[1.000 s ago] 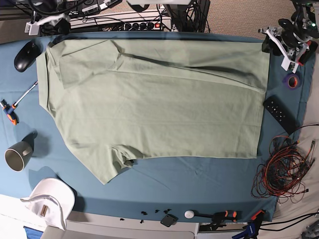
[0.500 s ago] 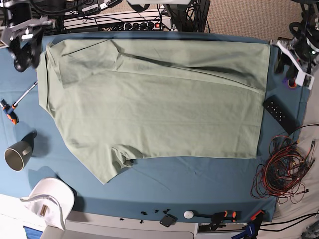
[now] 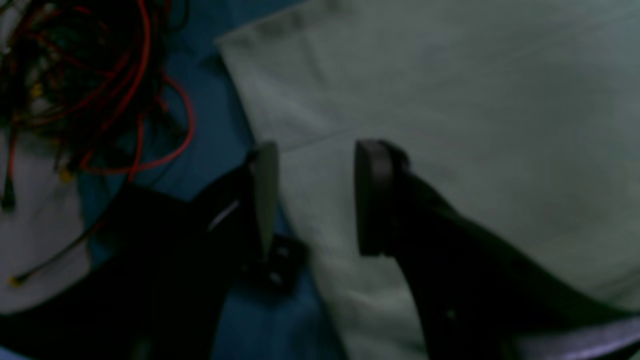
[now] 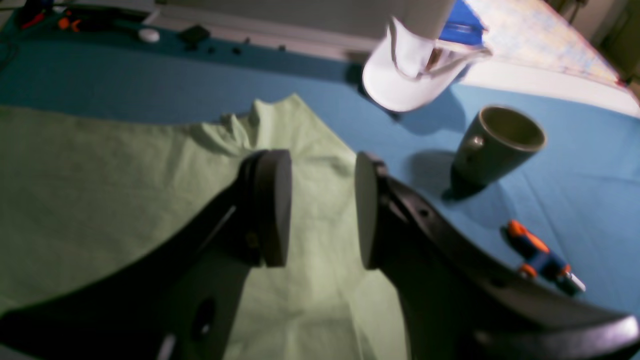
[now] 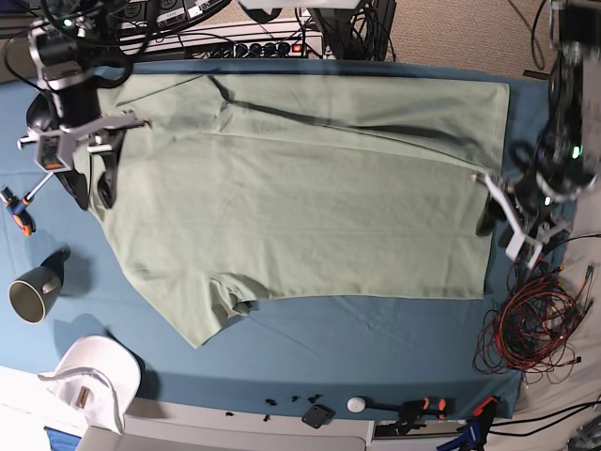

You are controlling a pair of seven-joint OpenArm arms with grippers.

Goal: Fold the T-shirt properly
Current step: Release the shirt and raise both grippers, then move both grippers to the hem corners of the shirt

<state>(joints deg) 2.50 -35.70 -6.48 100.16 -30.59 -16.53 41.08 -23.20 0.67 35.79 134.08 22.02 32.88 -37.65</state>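
The pale green T-shirt [image 5: 300,188] lies spread flat across the blue table cloth [image 5: 357,348], collar end at the view's left and hem at the right. One sleeve [image 4: 280,125] points toward the front edge. My right gripper [image 5: 91,191] hangs open over the shirt's left edge near the shoulder; in the wrist view the right gripper [image 4: 320,210] has only green fabric showing between its fingers. My left gripper [image 5: 498,230] stands open at the hem's lower right corner. In its wrist view the left gripper [image 3: 317,200] straddles the shirt's edge [image 3: 300,165], holding nothing.
A dark mug [image 5: 36,291] and a white cap [image 5: 94,376] sit at the front left, with an orange-blue tool [image 5: 17,211] near the left edge. A tangle of red and black cables [image 5: 535,329] lies at the right. Small items line the front edge [image 5: 357,405].
Both arms have moved in from the far corners to the shirt: the right arm to its left edge, the left arm to the hem's lower right. Their jaws stayed open.
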